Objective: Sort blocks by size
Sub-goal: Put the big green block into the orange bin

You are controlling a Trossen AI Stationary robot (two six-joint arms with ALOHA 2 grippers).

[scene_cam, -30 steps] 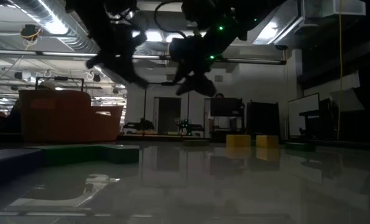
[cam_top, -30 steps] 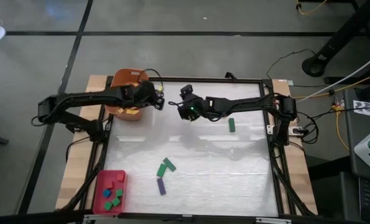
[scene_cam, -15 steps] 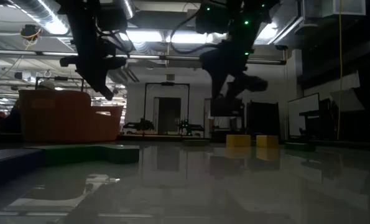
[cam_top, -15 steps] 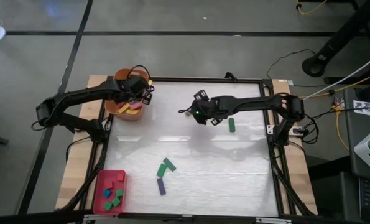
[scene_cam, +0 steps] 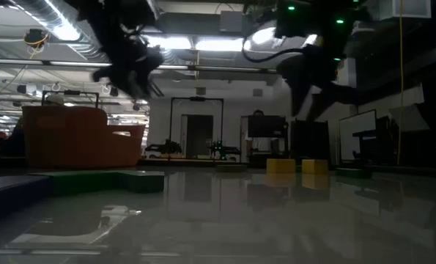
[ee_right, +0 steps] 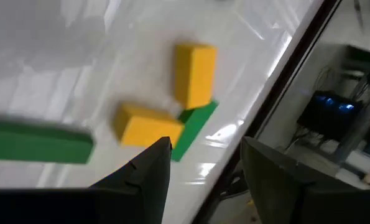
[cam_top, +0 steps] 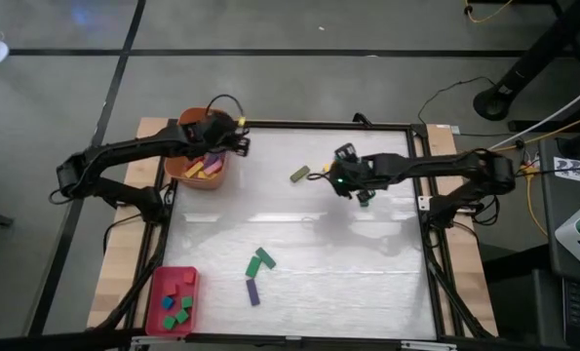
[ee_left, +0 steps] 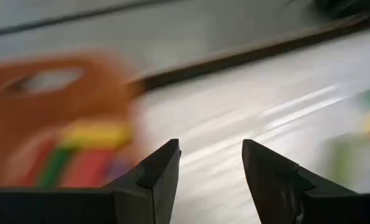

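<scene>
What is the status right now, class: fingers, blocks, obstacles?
Left gripper at orange tub, fingers open, empty. Right gripper fingers open near yellow blocks. Olive block loose mid-table. Nothing blocking.

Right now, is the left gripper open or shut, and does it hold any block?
Open and empty. In the left wrist view the left gripper shows a clear gap between its fingers, with only the table visible between them.

One tub [cam_top: 194, 168], one tray [cam_top: 159, 302], two grippers

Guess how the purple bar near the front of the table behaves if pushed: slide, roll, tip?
Probably slides: the purple bar lies flat on its long side, and the table looks glossy. Flat faces make rolling unlikely. A push near one end would likely spin it toward the green blocks close by.
</scene>
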